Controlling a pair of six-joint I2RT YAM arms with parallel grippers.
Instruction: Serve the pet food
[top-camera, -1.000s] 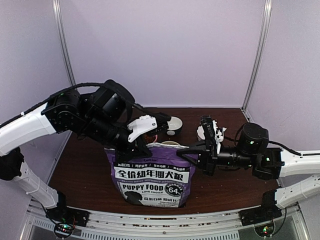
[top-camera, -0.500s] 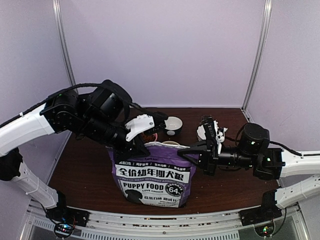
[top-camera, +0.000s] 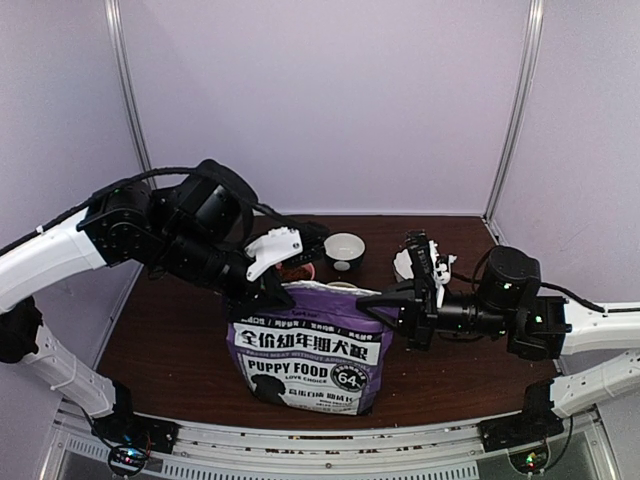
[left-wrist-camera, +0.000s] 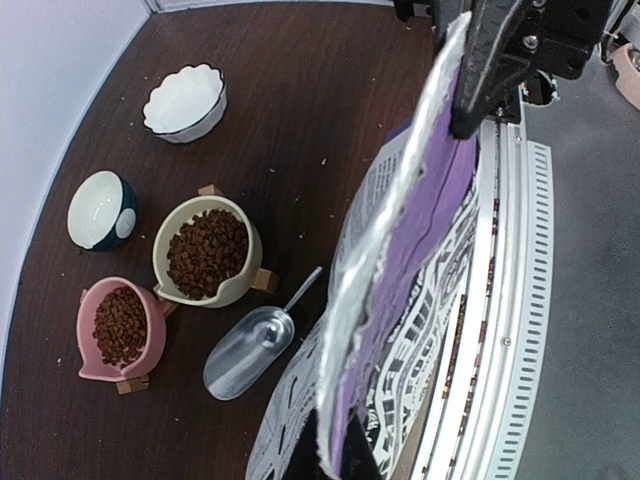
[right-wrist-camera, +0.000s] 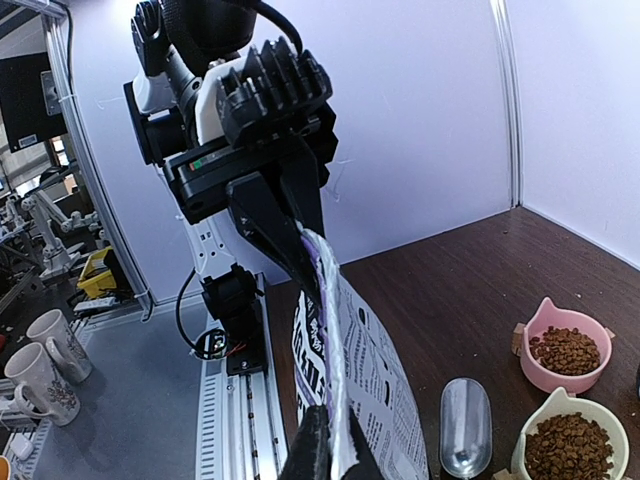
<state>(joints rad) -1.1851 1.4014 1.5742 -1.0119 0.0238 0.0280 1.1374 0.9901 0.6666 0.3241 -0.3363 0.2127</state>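
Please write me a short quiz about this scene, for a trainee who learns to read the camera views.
1. True or false: the scoop lies inside the bag.
2. How many bowls hold pet food?
3. What does the right gripper pinch? A. the scoop. B. the bag's top edge. C. a bowl.

Key:
1. False. It lies on the table, beside the bag.
2. Two: the pink bowl and the beige bowl.
3. B.

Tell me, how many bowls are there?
4, seen from the left wrist: a white scalloped bowl and a blue-and-white bowl, both empty, then a beige bowl beside the scoop and a pink bowl next to it, both holding kibble. The bag may hide others.
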